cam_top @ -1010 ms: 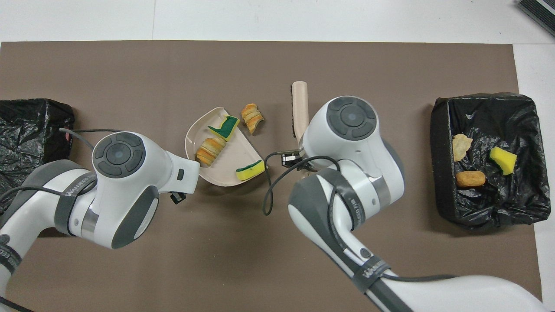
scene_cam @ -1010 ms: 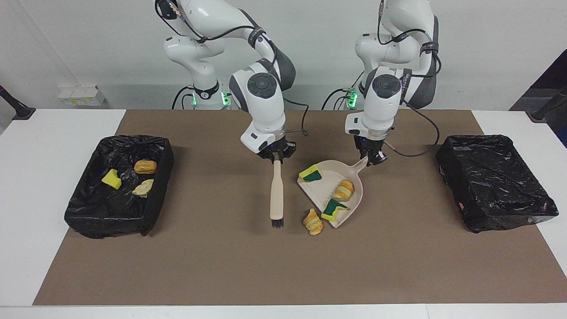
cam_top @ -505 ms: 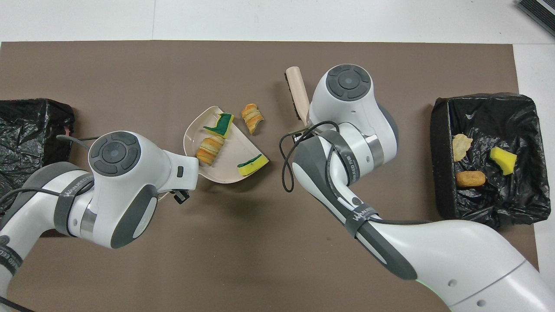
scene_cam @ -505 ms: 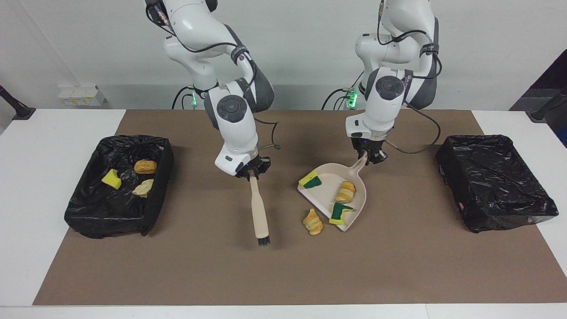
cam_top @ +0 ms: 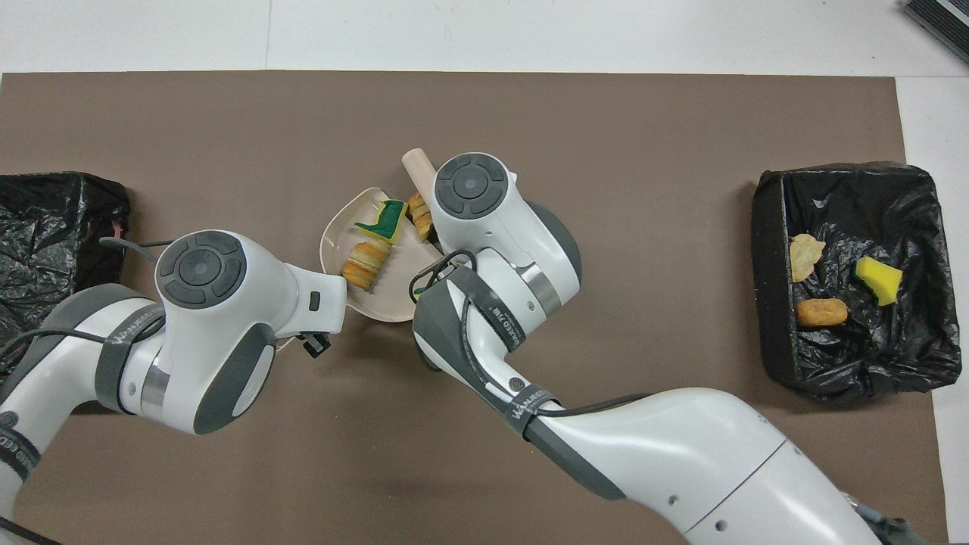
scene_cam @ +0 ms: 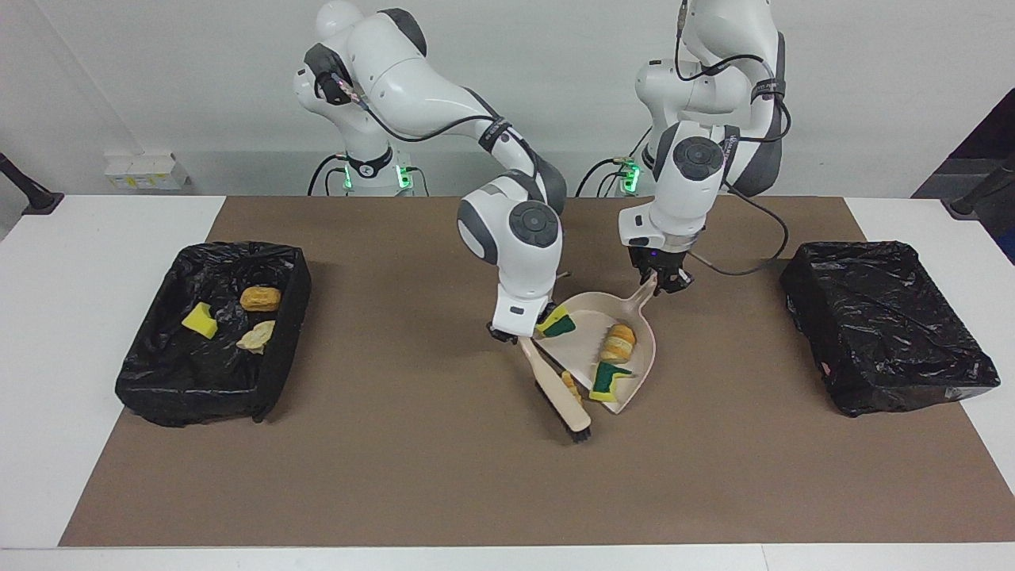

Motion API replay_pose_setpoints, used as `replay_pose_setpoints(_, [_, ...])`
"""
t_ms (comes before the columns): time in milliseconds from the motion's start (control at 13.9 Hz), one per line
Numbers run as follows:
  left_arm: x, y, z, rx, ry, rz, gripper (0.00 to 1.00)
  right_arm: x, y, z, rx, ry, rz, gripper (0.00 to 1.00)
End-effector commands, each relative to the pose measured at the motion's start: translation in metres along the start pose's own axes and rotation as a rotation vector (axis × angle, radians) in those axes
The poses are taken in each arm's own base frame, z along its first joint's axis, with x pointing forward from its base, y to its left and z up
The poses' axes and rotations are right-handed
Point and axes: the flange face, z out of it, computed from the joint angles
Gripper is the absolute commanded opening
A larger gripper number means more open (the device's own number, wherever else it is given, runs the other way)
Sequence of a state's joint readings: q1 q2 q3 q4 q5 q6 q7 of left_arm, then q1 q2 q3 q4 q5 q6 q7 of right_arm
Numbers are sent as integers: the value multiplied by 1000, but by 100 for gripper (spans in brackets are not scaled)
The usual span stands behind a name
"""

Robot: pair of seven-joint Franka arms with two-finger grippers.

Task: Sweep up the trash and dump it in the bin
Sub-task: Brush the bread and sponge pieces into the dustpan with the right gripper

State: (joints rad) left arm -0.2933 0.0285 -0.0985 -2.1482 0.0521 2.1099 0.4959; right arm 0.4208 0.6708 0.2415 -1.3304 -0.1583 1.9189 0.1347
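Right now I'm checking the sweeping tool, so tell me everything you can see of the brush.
The brush is a beige, plastic-looking hand brush with a long rounded handle and short black bristles along its underside. The right gripper holds its handle end, jaws shut. It slants down toward the mat, bristles low beside the beige dustpan's open lip, pressing a golden-brown croissant against that lip.

Bright, even overhead light, soft shadows under the arms, sharp focus.
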Motion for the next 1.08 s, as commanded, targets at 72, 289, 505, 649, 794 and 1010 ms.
replay_pose_setpoints(72, [-8,4,-5,-2,17,-12,0,-7,-29,-2,-14,-30,-107,0])
replay_pose_setpoints(289, [-9,4,-5,-1,17,-12,0,-23,-45,-9,-32,-118,-137,0])
replay_pose_setpoints(505, [-6,5,-9,5,26,-3,0,-37,-24,-35,-29,-166,-156,0])
replay_pose_setpoints(649, [-6,4,-9,4,23,26,0,-41,-25,-36,-30,-186,-171,0])
replay_pose_setpoints(794, [-5,3,-11,8,30,28,0,-43,-21,-41,-32,-191,-169,0])
replay_pose_setpoints(1010, [-6,0,-19,19,47,39,0,-43,-8,-52,23,-177,-130,0])
